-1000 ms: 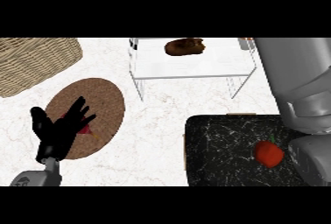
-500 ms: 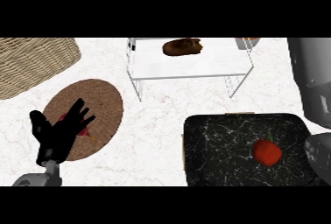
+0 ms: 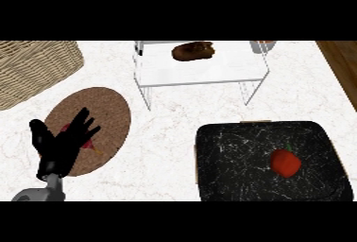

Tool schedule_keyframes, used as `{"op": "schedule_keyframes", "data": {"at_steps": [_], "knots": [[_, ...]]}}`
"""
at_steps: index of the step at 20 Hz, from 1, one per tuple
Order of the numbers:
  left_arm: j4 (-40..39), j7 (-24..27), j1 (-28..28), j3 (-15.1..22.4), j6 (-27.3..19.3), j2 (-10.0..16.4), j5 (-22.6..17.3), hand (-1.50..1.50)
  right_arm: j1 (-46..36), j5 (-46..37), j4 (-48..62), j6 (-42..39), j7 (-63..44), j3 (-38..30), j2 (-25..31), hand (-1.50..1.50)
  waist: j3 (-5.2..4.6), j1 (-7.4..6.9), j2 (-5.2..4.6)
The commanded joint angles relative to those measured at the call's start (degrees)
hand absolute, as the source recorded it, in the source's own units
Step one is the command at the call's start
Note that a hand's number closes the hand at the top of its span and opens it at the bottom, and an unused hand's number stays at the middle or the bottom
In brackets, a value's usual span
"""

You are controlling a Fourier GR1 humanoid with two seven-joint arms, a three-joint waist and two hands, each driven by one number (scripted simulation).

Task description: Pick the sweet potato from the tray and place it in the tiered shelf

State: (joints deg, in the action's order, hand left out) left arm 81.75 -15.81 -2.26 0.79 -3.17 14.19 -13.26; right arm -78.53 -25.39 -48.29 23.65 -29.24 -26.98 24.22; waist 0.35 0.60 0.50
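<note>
Head view, marbled desk point(image 3: 167, 137), brown sweet potato point(image 3: 193, 51) lying on top of the clear tiered shelf point(image 3: 209, 72), black tray point(image 3: 230, 158) at lower right bearing a red item point(image 3: 286, 163), perhaps a pepper, left hand point(image 3: 63, 144) open, fingers spread over a round brown mat point(image 3: 106, 108), wicker basket point(image 3: 35, 66) upper left.

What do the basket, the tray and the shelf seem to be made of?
Basket: woven wicker or straw, matte tan; crossing strands show. Tray: looks like black marble, white veins across it; it may be only a printed pattern. Shelf: pale, smooth, slightly glossy, thin legs; perhaps plastic or painted metal, I cannot tell which.
</note>
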Motion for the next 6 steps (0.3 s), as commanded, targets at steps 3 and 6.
{"op": "schedule_keyframes", "data": {"at_steps": [3,6], "knots": [[-3.2,-0.2,1.9,-2.4,1.0,1.5,-0.6,0.0,8.1,7.5,-6.0,-9.4,0.9,-3.9,5.9,-1.5,-0.31,0.1,-0.32],[-4.9,-0.5,-0.2,-2.4,0.1,0.8,0.2,0.0,11.7,10.7,-10.9,-13.8,0.0,-5.0,8.3,-1.5,-0.33,0.57,-0.27]]}}
